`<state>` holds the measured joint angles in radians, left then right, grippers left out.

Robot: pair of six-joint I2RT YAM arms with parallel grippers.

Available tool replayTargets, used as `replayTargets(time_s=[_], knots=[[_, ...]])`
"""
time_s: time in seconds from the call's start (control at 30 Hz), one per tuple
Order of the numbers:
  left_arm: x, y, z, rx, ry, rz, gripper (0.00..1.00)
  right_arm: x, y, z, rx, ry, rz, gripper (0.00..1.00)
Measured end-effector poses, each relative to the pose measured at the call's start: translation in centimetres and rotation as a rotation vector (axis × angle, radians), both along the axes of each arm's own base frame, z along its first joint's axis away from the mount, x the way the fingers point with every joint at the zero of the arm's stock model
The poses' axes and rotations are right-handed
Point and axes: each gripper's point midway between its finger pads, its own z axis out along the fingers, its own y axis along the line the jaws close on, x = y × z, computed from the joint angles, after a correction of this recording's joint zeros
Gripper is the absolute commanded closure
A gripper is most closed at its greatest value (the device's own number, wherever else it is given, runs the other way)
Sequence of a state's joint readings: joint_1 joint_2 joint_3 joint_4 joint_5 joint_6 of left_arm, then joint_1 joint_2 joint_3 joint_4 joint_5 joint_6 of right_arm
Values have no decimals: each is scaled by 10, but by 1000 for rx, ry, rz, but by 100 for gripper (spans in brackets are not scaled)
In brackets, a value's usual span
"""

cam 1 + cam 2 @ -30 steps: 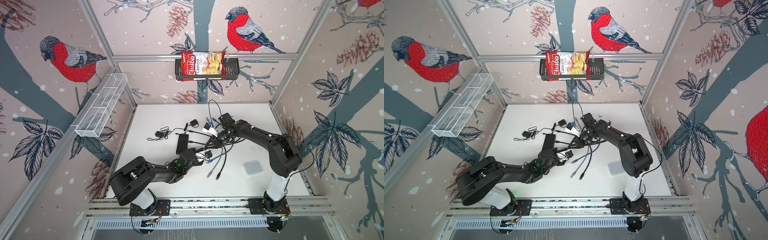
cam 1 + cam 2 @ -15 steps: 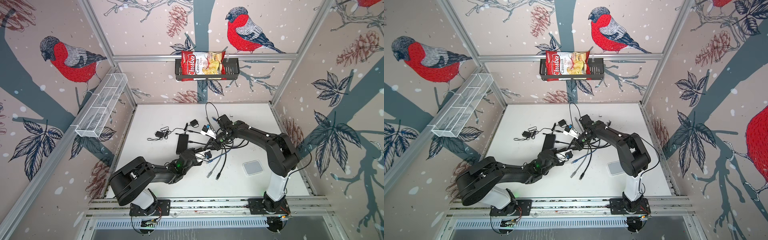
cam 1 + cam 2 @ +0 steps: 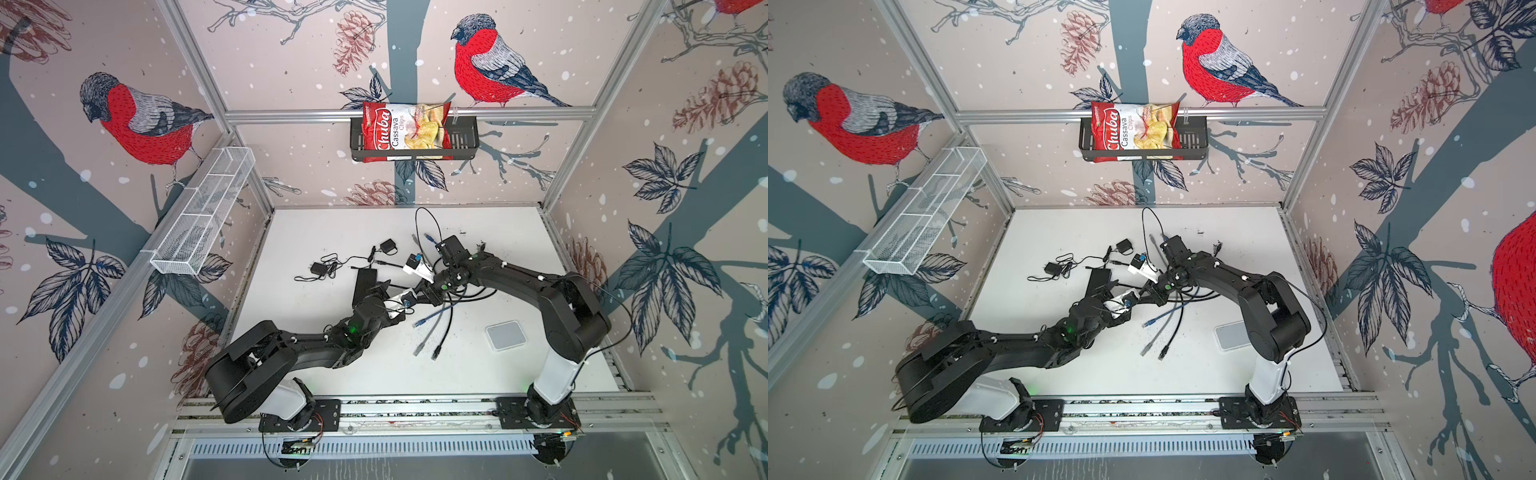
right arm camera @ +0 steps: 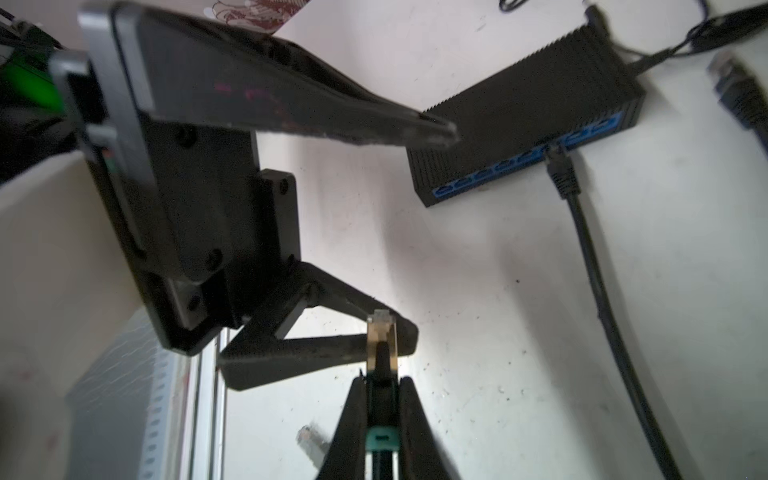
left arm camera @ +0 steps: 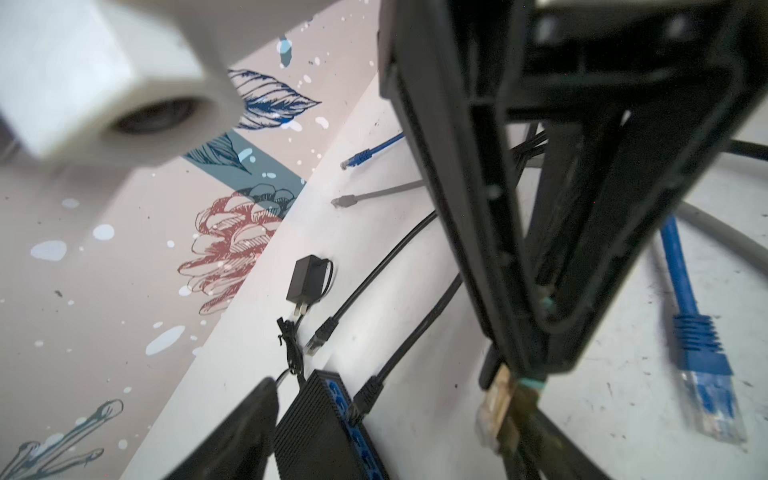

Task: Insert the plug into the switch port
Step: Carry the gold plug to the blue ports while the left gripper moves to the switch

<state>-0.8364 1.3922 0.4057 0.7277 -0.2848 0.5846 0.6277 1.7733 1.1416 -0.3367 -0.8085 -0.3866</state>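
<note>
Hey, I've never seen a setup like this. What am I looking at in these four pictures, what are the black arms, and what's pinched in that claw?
The machine is two black robot arms, left and right, mounted at the edge of a white table, each ending in a two-fingered gripper. Two pictures look down from two overhead cameras; the other two come from cameras on the arms' wrists. On the table lie a black network switch with blue ports, a black cable already plugged into it, a loose blue cable, a grey cable, a black power adapter and a flat white box. The right gripper is shut on a clear network plug. The left gripper is open close by, holding nothing.
</note>
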Motion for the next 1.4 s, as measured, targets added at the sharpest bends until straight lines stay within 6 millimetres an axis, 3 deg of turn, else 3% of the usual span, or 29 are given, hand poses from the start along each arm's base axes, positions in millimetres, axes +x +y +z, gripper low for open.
replayTargets(time_s=[0.07, 0.23, 0.37, 0.57, 0.73, 1.07, 1.23, 1.4], knots=[[-1, 5, 8, -43, 29, 14, 6, 5, 0, -3, 15, -84, -18, 96], [11, 28, 65, -311, 59, 83, 5, 15, 2, -21, 14, -234, -87, 96], [15, 48, 77, -451, 144, 140, 6, 26, 12, -20, 39, -348, -130, 96], [35, 82, 65, -599, 318, 312, 6, 27, 29, -30, 46, -472, -152, 95], [48, 101, 41, -662, 459, 449, 7, 21, 37, -43, 42, -526, -139, 95], [54, 110, 12, -681, 585, 544, 7, 14, 51, -73, -17, -505, -106, 92], [54, 116, -2, -678, 627, 584, 8, 15, 51, -83, -56, -489, -105, 86], [54, 117, -6, -677, 638, 594, 8, 17, 52, -89, -99, -482, -103, 74]])
